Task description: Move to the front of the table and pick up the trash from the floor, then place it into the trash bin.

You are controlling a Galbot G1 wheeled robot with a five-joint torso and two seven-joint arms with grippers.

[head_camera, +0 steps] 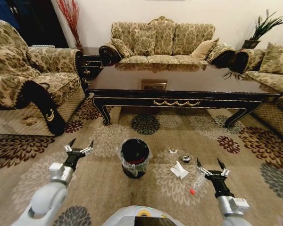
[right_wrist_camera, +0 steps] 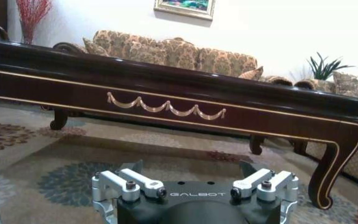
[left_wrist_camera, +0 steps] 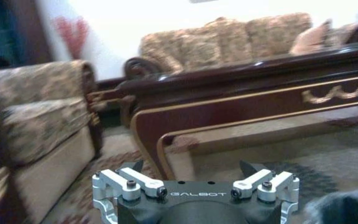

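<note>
The dark glossy table [head_camera: 179, 87] stands across the rug ahead, its gold ornament facing me. In front of it on the rug is the black trash bin [head_camera: 135, 157] with its clear liner. The trash lies to the bin's right: crumpled white paper [head_camera: 179, 170], a clear plastic piece with a red end [head_camera: 196, 183], a small dark cap [head_camera: 186, 159] and a whitish scrap [head_camera: 173, 151]. My left gripper [head_camera: 79, 148] hovers open to the left of the bin. Just right of the plastic piece, my right gripper [head_camera: 211, 165] is open and holds nothing. Both wrist views face the table [left_wrist_camera: 260, 93] [right_wrist_camera: 166, 88].
An armchair [head_camera: 33, 80] flanks the rug on the left and another seat [head_camera: 273, 80] on the right. A sofa [head_camera: 162, 44] stands behind the table. Patterned rug lies open between the table's front edge and me.
</note>
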